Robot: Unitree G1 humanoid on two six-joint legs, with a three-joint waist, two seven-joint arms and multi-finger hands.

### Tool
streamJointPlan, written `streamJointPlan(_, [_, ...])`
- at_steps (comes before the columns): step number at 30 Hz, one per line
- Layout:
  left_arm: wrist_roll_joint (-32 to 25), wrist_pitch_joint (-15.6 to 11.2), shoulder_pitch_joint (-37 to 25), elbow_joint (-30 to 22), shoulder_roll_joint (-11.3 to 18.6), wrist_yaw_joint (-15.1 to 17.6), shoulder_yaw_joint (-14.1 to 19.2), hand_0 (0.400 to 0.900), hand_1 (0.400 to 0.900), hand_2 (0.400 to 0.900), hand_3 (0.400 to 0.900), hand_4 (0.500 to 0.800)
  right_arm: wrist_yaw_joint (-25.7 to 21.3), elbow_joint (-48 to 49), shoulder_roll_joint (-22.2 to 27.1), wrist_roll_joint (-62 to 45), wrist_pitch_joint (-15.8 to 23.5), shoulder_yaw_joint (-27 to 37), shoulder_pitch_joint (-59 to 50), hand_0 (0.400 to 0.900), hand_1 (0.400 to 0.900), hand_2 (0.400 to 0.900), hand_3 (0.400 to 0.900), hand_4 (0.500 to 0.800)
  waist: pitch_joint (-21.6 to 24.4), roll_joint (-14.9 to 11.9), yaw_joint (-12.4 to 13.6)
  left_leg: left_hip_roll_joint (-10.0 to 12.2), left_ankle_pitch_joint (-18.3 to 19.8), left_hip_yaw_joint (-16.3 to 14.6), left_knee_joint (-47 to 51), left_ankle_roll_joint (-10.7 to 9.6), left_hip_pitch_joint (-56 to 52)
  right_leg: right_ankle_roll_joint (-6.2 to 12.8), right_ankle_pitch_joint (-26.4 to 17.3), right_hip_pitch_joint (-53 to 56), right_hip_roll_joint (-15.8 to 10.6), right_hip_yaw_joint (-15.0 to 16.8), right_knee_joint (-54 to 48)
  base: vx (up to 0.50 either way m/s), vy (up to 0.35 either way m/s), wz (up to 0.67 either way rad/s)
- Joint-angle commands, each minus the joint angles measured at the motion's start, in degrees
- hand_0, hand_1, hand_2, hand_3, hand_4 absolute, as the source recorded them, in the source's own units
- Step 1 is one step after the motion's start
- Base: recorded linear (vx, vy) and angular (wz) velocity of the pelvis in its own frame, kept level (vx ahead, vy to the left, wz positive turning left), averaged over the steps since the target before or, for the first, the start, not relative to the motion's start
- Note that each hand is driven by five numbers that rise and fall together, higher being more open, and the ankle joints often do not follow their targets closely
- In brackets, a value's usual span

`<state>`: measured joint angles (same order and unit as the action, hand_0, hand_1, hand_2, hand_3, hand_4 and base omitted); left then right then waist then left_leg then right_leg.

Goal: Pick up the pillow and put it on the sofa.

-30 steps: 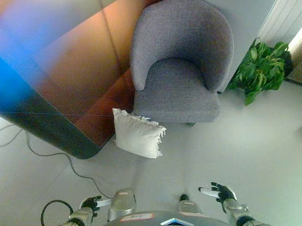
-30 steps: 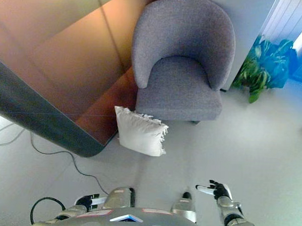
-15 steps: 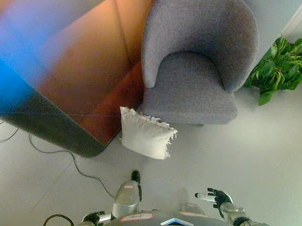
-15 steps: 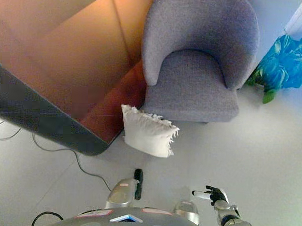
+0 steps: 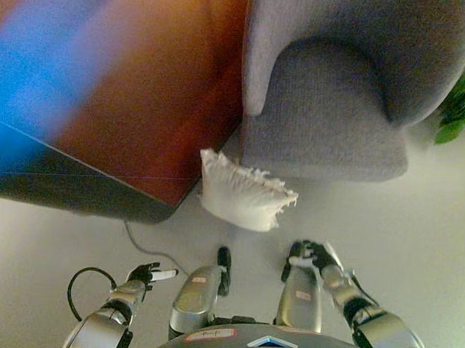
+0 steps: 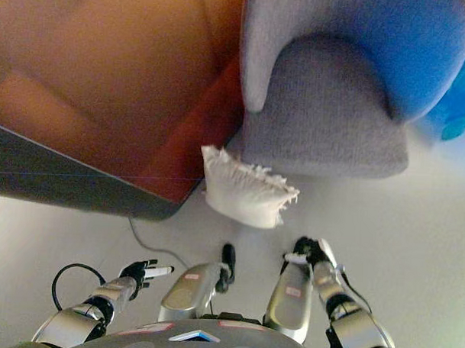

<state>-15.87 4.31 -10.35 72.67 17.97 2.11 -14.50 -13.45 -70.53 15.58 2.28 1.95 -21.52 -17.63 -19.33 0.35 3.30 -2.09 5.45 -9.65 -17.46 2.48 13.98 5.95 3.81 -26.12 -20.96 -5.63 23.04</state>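
Note:
The white fringed pillow (image 5: 243, 193) lies on the grey floor, leaning against the front left corner of the grey armchair (image 5: 326, 108). My right hand (image 5: 314, 255) is low, just below and right of the pillow and apart from it, its fingers loosely spread. My left hand (image 5: 149, 275) is at the lower left, well short of the pillow, fingers relaxed with one white tip pointing right. Both hands are empty.
A dark-edged reddish-brown panel (image 5: 128, 102) stands along the left, next to the armchair and pillow. A thin cable (image 5: 142, 243) runs on the floor from under it. A green plant (image 5: 460, 113) shows at the right edge.
The camera has moved closer, so armchair and pillow look larger and nearer. Both hands have come forward; the right hand is now close under the pillow.

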Motion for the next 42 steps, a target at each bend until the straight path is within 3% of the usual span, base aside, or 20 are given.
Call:
streamJointPlan(1, [-1.47,0.06,4.94,-1.18,-0.03,0.98,0.58,0.900,0.900,0.900,0.900,0.800,-4.56,4.30,4.93,-0.28,-1.14,1.06,-2.91,0.900,0.900,0.900,0.900,0.800,-0.68,0.62,1.87,4.30,5.87,3.58,-10.00,-1.82,4.44,0.39,-9.18,4.49,-1.26,-0.61,-3.80,0.05,-0.119,0.17])
streamJointPlan(7, [-1.80,-0.68,4.25,-0.79,0.38,-0.18,-1.08,0.900,0.900,0.900,0.900,0.800,-2.87,4.66,8.81,-3.80,-1.33,1.39,-11.12,0.900,0.900,0.900,0.900,0.800,-2.99,1.83,3.88,6.24,5.52,4.73,-11.16,-3.93,6.91,0.92,-7.24,2.19,-3.02,-2.26,-0.14,-0.02,-0.073,0.27])
streamJointPlan(15, [-2.38,-2.42,6.99,-0.47,-0.04,-0.71,-1.04,0.900,0.900,0.900,0.900,0.800,-4.24,5.50,11.89,-7.52,-1.73,1.06,-17.02,0.900,0.900,0.900,0.900,0.800,-4.42,4.08,5.67,5.79,7.17,6.68,-15.24,-4.62,9.21,0.70,-3.79,-0.55,-4.56,-1.48,6.78,0.03,0.018,0.12])
streamJointPlan(24, [-3.89,-2.98,8.38,-2.15,-1.52,-1.63,-2.51,0.900,0.900,0.900,0.900,0.800,1.68,7.54,16.05,-8.94,-4.21,-1.18,-25.38,0.900,0.900,0.900,0.900,0.800,-6.44,7.18,6.99,5.00,7.03,7.36,-18.81,-5.12,14.36,0.26,-1.12,-5.72,-5.35,-0.28,12.72,0.00,0.063,0.07])
streamJointPlan(42, [-6.08,-3.97,12.33,-4.40,-2.66,-2.44,-2.63,0.900,0.900,0.900,0.900,0.800,8.49,9.92,19.28,-8.26,-7.60,-7.32,-38.43,0.900,0.900,0.900,0.900,0.800,-10.46,11.12,9.11,4.02,13.86,8.44,-39.08,-4.37,32.94,-1.57,7.87,-23.95,-4.75,6.15,33.66,-0.02,0.043,0.08])
